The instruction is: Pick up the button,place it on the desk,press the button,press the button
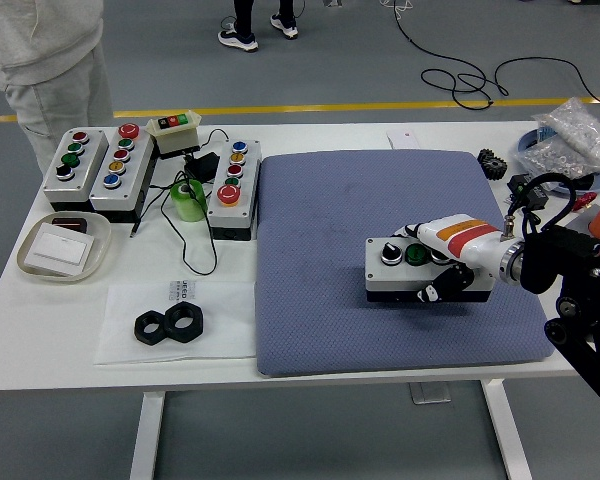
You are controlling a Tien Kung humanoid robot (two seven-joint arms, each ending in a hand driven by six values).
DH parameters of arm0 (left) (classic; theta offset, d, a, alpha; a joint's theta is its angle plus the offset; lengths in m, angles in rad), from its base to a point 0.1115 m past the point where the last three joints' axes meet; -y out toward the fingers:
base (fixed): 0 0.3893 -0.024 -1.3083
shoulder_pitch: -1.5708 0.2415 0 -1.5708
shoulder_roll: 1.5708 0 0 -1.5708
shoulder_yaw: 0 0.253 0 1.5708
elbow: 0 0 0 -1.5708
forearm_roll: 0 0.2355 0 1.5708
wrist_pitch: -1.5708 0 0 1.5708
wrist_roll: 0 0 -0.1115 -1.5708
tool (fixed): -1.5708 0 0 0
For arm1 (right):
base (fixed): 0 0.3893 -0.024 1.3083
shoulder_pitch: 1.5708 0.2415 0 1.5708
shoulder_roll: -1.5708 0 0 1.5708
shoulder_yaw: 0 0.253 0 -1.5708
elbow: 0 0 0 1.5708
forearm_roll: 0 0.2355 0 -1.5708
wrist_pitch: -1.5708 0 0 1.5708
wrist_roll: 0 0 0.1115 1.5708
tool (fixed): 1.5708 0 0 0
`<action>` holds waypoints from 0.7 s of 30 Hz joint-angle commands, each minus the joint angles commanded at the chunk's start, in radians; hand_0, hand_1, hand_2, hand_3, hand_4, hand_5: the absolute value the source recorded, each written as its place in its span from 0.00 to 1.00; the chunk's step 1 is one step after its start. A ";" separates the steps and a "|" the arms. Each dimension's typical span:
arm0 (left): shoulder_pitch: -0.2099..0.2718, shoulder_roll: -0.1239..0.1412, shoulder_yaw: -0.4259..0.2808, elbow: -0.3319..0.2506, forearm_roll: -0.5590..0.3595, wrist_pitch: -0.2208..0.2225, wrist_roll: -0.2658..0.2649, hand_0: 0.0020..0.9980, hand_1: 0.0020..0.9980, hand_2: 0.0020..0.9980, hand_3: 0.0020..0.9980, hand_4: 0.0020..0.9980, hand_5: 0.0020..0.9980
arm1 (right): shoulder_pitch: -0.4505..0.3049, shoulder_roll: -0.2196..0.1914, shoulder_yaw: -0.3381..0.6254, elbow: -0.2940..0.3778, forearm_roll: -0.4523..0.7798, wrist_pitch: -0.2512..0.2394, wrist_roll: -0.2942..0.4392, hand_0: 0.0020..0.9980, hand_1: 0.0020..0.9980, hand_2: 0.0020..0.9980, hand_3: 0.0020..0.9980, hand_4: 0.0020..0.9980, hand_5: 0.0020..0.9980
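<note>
My right hand (442,262) is shut on a grey button box (400,268) with a black base, a black knob and a green button on top. It holds the box over the right half of the blue mat (330,260), low above or on the mat; I cannot tell which. The fingers wrap over the box's right end, the thumb on its front side. The left arm is out of view.
Several other button boxes (100,165) and a green tape roll (189,199) stand at the far left. Two black nuts (169,324) lie on a white sheet. A tray (64,246) sits at the left edge. A person (45,60) stands at the far left. Clutter lies at the far right.
</note>
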 joint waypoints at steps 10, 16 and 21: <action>0.000 0.005 -0.001 0.000 -0.004 0.002 0.000 0.74 0.91 0.96 0.79 0.55 1.00 | 0.007 0.001 -0.025 0.074 -0.005 0.013 0.003 0.14 0.14 0.20 0.34 0.42 0.00; -0.002 0.006 0.004 0.000 -0.008 0.002 -0.001 0.74 0.91 0.96 0.79 0.55 1.00 | -0.002 0.027 -0.014 0.083 -0.003 0.009 0.004 0.14 0.14 0.20 0.34 0.42 0.00; -0.003 0.005 0.009 0.000 -0.012 0.003 -0.003 0.74 0.91 0.96 0.79 0.55 1.00 | -0.010 0.051 -0.006 0.063 -0.015 0.005 0.002 0.14 0.14 0.20 0.34 0.42 0.00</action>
